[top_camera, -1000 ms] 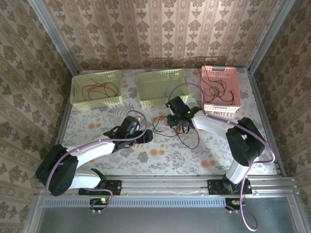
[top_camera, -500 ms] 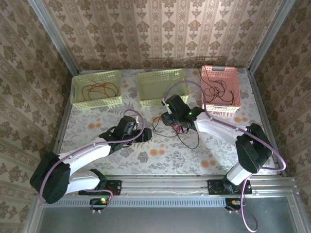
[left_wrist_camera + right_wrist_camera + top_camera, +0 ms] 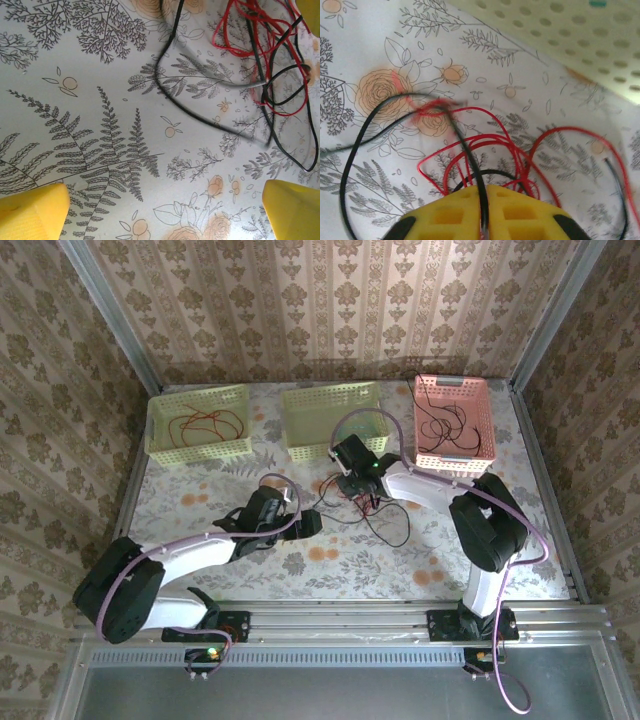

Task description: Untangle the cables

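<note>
**Cables lie at the left gripper's 2 o'clock; the right gripper is the one on them**

The bench (image 3: 200, 490) carries three baskets along its 12 o'clock edge. The left basket (image 3: 200, 448) at 10 o'clock has red wire coiled in it, the middle basket (image 3: 330, 447) sits at 12 o'clock, and the pink basket (image 3: 455, 462) at 1 o'clock has dark wire in it. The loose cables (image 3: 372, 512) lie knotted mid-bench, just in front of the middle basket. Their mass runs long from 10 to 4 o'clock, and one black loop trails out toward 4.

The right gripper (image 3: 352, 483) is the nearer, standing over the knot's 11 o'clock end with its fingers pressed together. In its wrist view a black cable (image 3: 470, 160) runs straight into the seam between them, so it reads as pinched there, and the red cable (image 3: 487, 137) loops just beyond. The left gripper (image 3: 308, 523) hovers near the knot's 8 o'clock side, fingers spread wide with nothing between them. In its wrist view the strands lie at 1 o'clock, clear of both fingertips.

By my reading, the next move turns on the left gripper reaching toward 2 o'clock for a red strand.
</note>
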Robot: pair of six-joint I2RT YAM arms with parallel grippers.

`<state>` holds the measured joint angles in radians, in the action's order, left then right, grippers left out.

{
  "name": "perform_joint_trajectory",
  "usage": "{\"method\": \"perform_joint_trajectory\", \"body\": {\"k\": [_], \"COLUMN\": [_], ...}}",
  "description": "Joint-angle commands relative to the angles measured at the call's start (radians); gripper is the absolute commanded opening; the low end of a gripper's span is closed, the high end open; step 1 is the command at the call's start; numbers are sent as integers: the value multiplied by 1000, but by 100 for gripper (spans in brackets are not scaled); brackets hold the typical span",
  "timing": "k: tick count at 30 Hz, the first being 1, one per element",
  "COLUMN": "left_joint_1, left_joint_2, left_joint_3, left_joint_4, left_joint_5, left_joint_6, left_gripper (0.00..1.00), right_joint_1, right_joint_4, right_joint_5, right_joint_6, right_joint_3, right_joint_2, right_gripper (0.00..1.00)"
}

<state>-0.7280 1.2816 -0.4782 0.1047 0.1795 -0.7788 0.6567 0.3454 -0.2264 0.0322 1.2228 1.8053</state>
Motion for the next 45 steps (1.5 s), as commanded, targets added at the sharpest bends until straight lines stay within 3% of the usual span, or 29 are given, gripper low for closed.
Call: {"method": "perform_joint_trajectory", "body": {"k": [1, 12, 20, 24, 30, 39, 45], "left_joint_1": [-8, 22, 29, 15, 14, 4, 5], "left_joint_2": [-47, -258, -245, -229, -162, -110, -85], "left_joint_3": [-39, -118, -117, -128, -97, -78, -54], "left_joint_4": [-44, -238, -153, -138, -52, -4, 10], "left_joint_5": [-16, -91, 6, 0, 20, 6, -6], "left_joint_6": [25, 119, 112, 122, 85, 53, 48], "left_gripper": [100, 99, 97, 95, 85, 85, 86], "right_joint_1": [15, 203, 276, 278, 276, 248, 172], "right_joint_4": [12, 43, -18, -64, -142, -160, -82], "right_joint_5": [-31, -164, -148, -114, -178, -266, -173], "right_joint_6": [-9, -79, -45, -30, -98, -243, -183], "right_joint_3": [29, 58, 88, 124, 225, 552, 871], "right_joint_2": [-63, -432, -611, -658, -651, -502, -384], "right_gripper": [1, 0, 0, 0, 0, 0, 0]}}
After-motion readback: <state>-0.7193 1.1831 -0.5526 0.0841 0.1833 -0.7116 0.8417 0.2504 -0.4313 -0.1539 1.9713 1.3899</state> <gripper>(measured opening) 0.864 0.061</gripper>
